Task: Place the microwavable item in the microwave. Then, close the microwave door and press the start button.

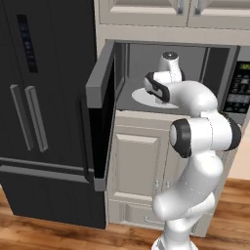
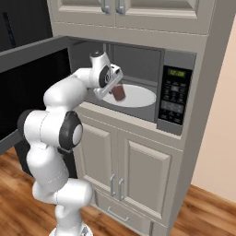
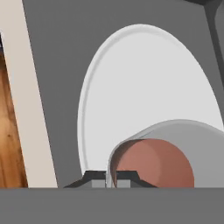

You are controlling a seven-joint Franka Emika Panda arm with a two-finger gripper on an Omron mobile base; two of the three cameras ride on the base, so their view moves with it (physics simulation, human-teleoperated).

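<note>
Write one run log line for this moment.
end effector: shut on cup | cup: over turntable | microwave door: open

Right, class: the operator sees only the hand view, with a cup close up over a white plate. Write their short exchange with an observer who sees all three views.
Operator: Is the door open or shut?
Observer: The microwave door stands wide open, swung out to the left.
Operator: How far in is my cup?
Observer: The cup is inside the microwave, at the claw, over the left part of the turntable. I cannot tell whether it touches the plate.
Operator: Where are the buttons?
Observer: The black button panel sits to the right of the cavity, apart from the arm.
</note>
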